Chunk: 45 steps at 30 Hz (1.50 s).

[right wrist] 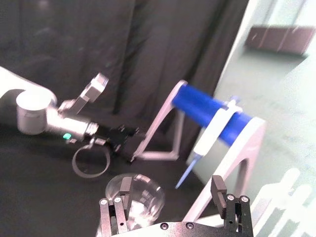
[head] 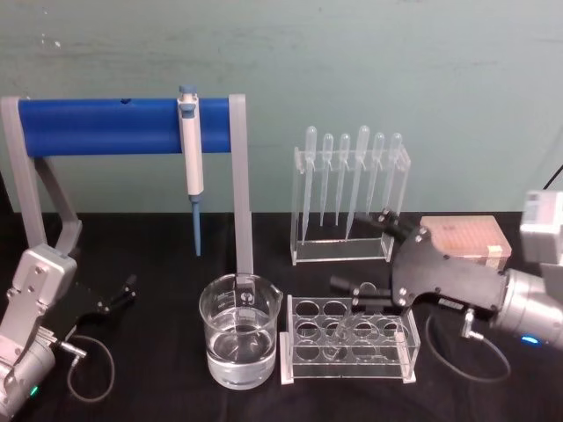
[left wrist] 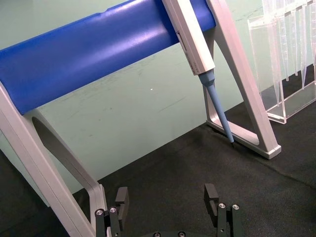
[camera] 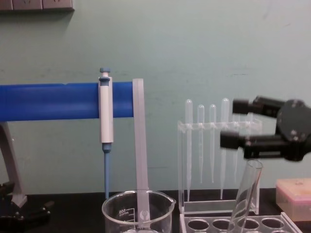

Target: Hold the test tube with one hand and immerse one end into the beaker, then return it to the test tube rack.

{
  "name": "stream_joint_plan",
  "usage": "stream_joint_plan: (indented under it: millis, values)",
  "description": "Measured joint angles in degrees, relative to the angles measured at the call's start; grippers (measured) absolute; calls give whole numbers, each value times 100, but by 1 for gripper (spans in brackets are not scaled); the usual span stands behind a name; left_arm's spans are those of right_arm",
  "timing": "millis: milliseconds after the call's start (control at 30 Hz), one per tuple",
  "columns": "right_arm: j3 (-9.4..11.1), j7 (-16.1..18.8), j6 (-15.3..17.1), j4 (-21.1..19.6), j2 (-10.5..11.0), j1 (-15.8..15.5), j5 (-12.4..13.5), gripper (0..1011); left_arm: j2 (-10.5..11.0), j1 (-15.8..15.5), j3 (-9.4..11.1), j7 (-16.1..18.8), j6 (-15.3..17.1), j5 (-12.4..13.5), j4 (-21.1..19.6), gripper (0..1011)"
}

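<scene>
The right gripper hangs with its jaws spread wide and empty above the clear rack, its lower finger just above the rim of the test tube. The tube stands tilted in a rack hole, apart from the gripper. The beaker, partly filled with clear liquid, sits just left of the rack on the black table. The left gripper rests parked and open at the table's left, near the blue stand, where a pipettor hangs. Pipettes stand behind.
</scene>
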Motion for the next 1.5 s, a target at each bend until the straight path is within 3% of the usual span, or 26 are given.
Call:
stream_joint_plan:
  millis: [233,300,433,533,667,833,1067,1500]
  values:
    - [496,-727,-355,-280,-58,-516,-73,1003,0,0,0,0,0,0,0,1000]
    - [671,-1143,-330,-347,-111,-735,-152,1002,0,0,0,0,0,0,0,1000]
    - [903,-1834,21,-392,-245,-1036,-246,1003,0,0,0,0,0,0,0,1000]
    - [1034,-2422,574,-302,-468,-1199,-254,1003,0,0,0,0,0,0,0,1000]
    - [1056,-2772,973,-99,-696,-1213,-279,1003,0,0,0,0,0,0,0,1000]
    - [999,-2925,1209,226,-960,-1087,-388,1003,0,0,0,0,0,0,0,1000]
    - [951,-2943,1320,466,-1163,-967,-512,1003,0,0,0,0,0,0,0,1000]
    - [960,-2927,1330,487,-1187,-958,-528,1003,0,0,0,0,0,0,0,1000]
